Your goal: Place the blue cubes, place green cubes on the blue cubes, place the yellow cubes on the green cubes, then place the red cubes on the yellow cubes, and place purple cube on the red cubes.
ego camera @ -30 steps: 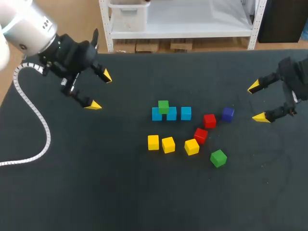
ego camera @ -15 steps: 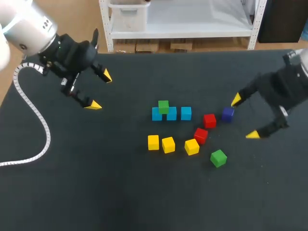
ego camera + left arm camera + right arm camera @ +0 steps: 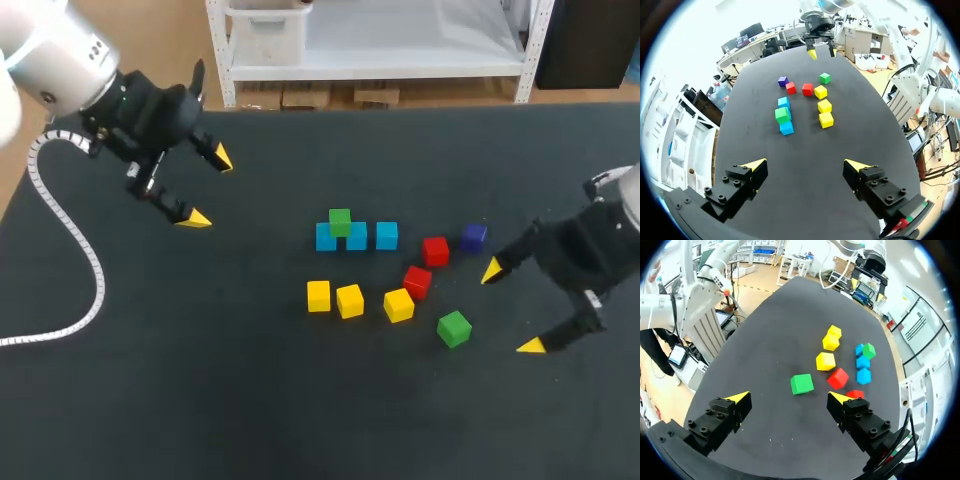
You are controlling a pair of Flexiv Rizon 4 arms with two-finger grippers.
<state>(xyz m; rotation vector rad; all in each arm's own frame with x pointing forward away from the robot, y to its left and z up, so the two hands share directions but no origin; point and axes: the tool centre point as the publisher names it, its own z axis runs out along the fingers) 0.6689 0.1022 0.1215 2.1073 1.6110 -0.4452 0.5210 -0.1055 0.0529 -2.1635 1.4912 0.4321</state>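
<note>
**Item 1:** loose green cube [image 3: 454, 328], small, matte, rigid. It lies flat on the black table [image 3: 250, 420] at 5 o'clock from the cluster, touching nothing. It sits turned slightly against the table's edges. Its nearest neighbour is a yellow cube [image 3: 398, 304] at its 10 o'clock.

**Item 2:** right gripper [image 3: 511, 308], at 3 o'clock of item 1, near but not touching. The jaws are spread wide and empty. In the right wrist view the cube lies just ahead of the gap between the fingers.

**Item 3:** left gripper [image 3: 208, 188], at 10 o'clock of the cluster and well apart. The jaws are parted and hold nothing.

**Item 4:** row of three blue cubes [image 3: 387, 235], with a stacked green cube [image 3: 340, 221] over the seam of the left pair.

**Handling note (judgement):**
- The step in hand looks like the right arm picking up item 1.
- Turn the wrist so the tips meet two opposite flat faces, not corners.
- Centre the cube between the fingers, go low on its sides, then close.
- Coming in from 3 to 4 o'clock keeps the fingers off the yellow cube and the red cube [image 3: 417, 281].
- The likely destination is the seam between the middle and right blue cubes.
- Lower straight and release gently, so the stacked neighbour is not nudged.
</note>
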